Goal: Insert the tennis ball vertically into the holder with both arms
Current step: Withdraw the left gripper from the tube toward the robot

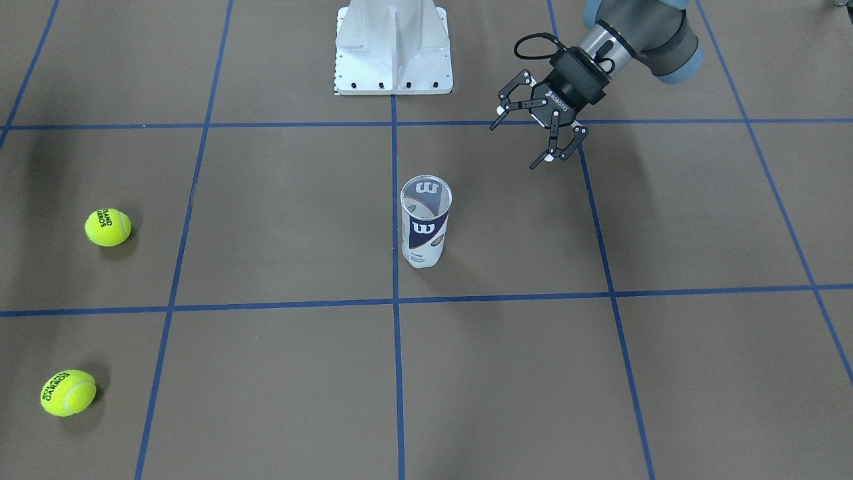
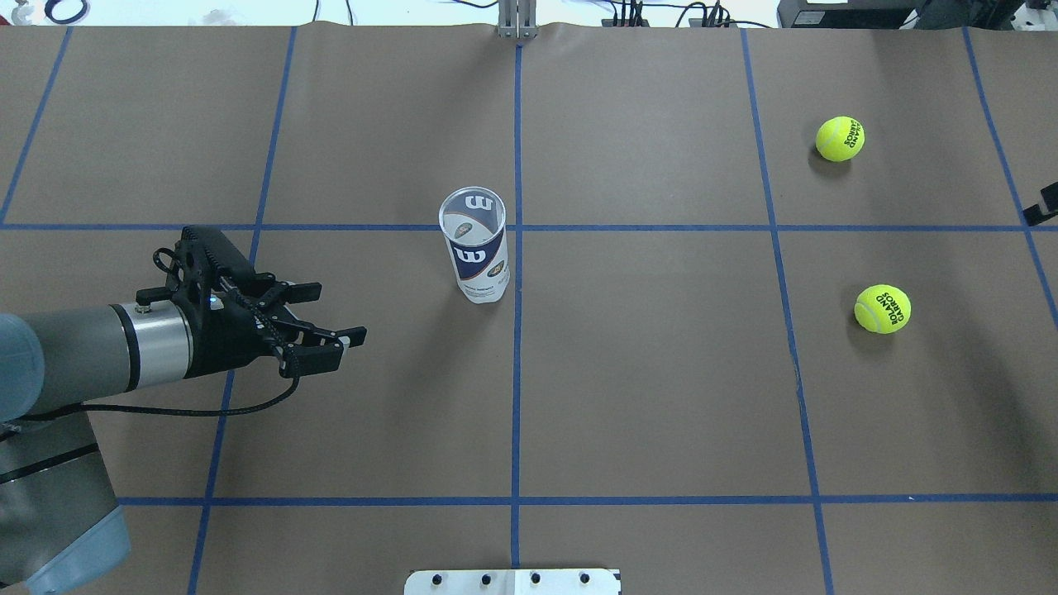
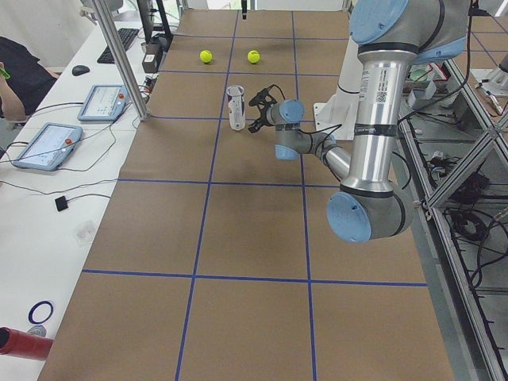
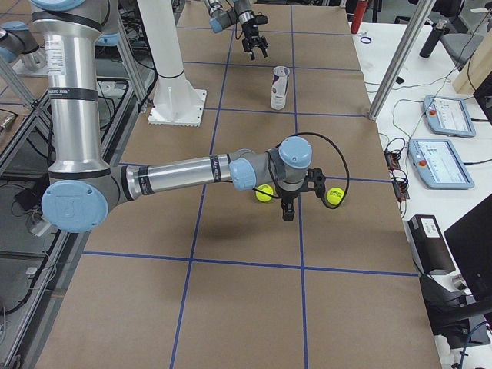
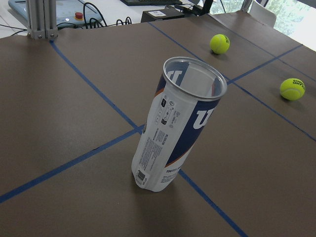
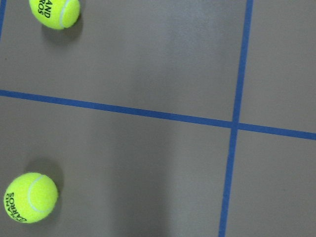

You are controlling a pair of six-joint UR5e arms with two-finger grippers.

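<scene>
Holder, a clear plastic cylindrical can, navy-and-white label, stands ahead of the left gripper's parted jaws; likely light, thin-walled: grip mid-body gently. Right gripper's jaws: open.

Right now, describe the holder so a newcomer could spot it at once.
On the brown table gridded with blue tape, follow the centre line out from the white pedestal base. Beside it stands the holder: a clear, open can with a navy W label, unlike the yellow tennis balls.
</scene>
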